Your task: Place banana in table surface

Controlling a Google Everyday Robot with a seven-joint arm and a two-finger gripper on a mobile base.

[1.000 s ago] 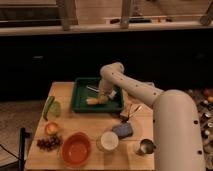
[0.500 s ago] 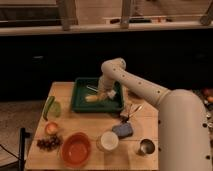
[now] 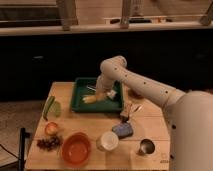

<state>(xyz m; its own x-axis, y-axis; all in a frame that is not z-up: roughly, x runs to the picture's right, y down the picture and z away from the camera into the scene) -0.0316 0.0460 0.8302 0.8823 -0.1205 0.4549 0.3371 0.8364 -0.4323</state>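
Note:
The banana (image 3: pixel 89 99) is a small yellow-tan piece raised above the dark green tray (image 3: pixel 116 104) at the far middle of the light wooden table surface (image 3: pixel 92 122). My gripper (image 3: pixel 102 93) is above the tray at the banana's right end, reaching in from the right on the white arm (image 3: pixel 145 86). It holds the banana. A silvery utensil (image 3: pixel 92 88) lies in the tray just behind the banana.
A green pepper-like vegetable (image 3: pixel 52 107) lies at the table's left edge. Along the front are a peach-like fruit (image 3: pixel 51 128), dark grapes (image 3: pixel 48 143), an orange bowl (image 3: pixel 76 148), a white cup (image 3: pixel 107 141), a blue object (image 3: pixel 123 130) and a metal cup (image 3: pixel 146 147). A small packet (image 3: pixel 129 112) lies right of the tray.
The arm's elbow has risen a little and the robot's body has shifted right in view. The gripper has risen above the tray with the banana.

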